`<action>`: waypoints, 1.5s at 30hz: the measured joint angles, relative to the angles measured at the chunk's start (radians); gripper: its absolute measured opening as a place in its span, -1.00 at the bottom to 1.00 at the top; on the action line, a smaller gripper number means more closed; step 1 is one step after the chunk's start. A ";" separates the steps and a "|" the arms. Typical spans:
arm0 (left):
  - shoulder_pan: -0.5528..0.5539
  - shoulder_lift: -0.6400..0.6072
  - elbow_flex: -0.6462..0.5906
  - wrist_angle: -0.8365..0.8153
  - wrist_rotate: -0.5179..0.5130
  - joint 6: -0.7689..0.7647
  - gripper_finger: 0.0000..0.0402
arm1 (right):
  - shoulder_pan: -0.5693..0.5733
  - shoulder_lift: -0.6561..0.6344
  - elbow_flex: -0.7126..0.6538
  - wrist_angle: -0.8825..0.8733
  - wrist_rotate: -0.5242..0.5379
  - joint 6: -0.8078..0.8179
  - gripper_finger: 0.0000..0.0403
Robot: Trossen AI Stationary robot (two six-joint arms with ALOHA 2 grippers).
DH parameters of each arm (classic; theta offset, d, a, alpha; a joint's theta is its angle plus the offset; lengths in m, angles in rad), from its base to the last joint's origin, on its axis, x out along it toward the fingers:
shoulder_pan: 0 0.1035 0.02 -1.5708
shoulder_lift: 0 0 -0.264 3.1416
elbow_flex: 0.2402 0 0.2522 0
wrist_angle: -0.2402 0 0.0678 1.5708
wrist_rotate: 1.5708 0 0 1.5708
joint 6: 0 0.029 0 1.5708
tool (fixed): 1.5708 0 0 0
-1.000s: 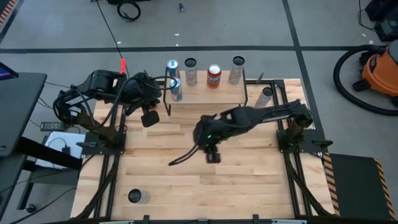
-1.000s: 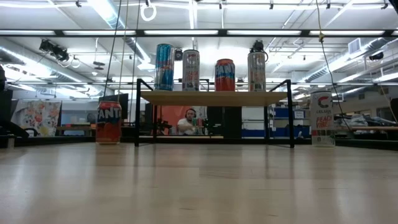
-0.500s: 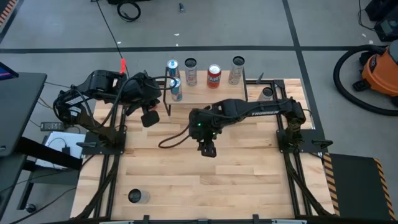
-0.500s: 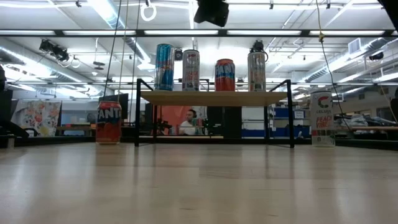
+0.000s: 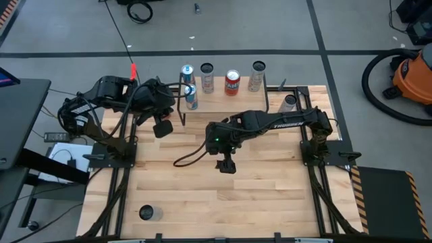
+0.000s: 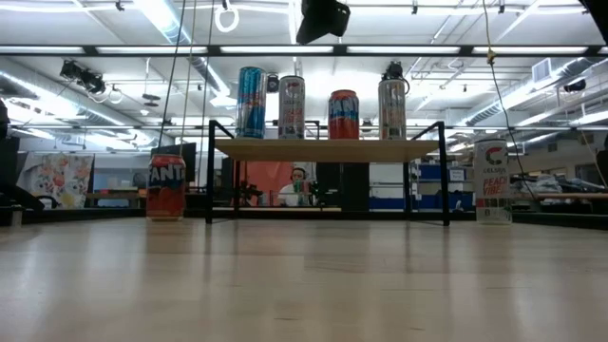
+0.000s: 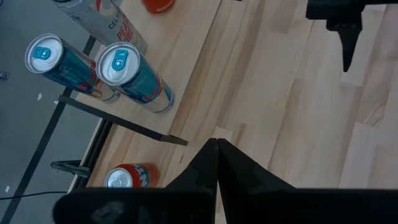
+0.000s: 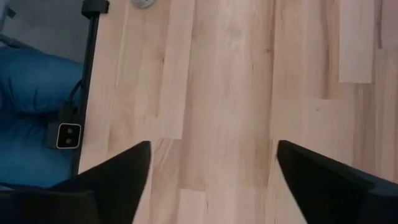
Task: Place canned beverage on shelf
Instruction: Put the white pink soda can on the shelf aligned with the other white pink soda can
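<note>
The shelf stands at the table's far edge on black legs. Several cans stand upright on it, two of them blue at its left end. On the tabletop, a red Fanta can stands left of the shelf and a white can stands right of it. Another can stands at the near left corner. My right gripper hangs open above the middle of the table with nothing between its fingers. My left gripper is shut and empty, raised near the shelf's left end.
Bare wood lies under and around my right gripper. A black cable trails from the right arm over the table. A person's blue-trousered legs are beyond the table's edge. An orange vacuum stands on the floor at the right. A person sits far behind the shelf.
My right gripper has sunk a little, coming into the top of the low view. Its wrist has turned, and the trailing cable has swung with it. The cans stay where they were.
</note>
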 joint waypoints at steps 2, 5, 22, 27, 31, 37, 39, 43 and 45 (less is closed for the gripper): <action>0.000 0.000 0.000 0.000 0.000 0.000 -0.95 | 0.000 0.000 0.000 0.016 0.000 0.006 0.90; 0.000 0.000 0.000 0.000 0.000 0.000 -0.95 | -0.001 0.000 0.000 0.058 0.003 0.006 0.97; 0.000 0.000 0.000 0.007 0.000 -0.008 -0.95 | 0.001 0.001 0.000 0.518 -0.009 0.169 0.96; 0.000 0.000 0.000 0.007 0.000 -0.008 -0.95 | 0.001 0.001 0.000 0.570 -0.008 0.207 0.96; 0.000 0.000 0.000 0.007 0.000 -0.005 -0.95 | -0.004 0.001 0.000 0.579 -0.041 0.261 0.96; 0.000 0.000 0.000 0.006 0.000 -0.004 -0.95 | 0.014 -0.017 0.000 0.380 -0.097 0.288 0.96; 0.000 0.000 0.000 0.003 0.000 -0.004 -0.95 | 0.029 -0.024 0.001 0.273 -0.052 0.281 0.96; 0.000 0.000 0.000 0.001 0.000 -0.004 -0.95 | 0.061 -0.036 0.000 -0.006 0.120 0.291 0.95; 0.000 0.000 0.000 0.001 0.000 -0.004 -0.95 | 0.079 -0.045 0.000 -0.148 0.231 0.317 0.95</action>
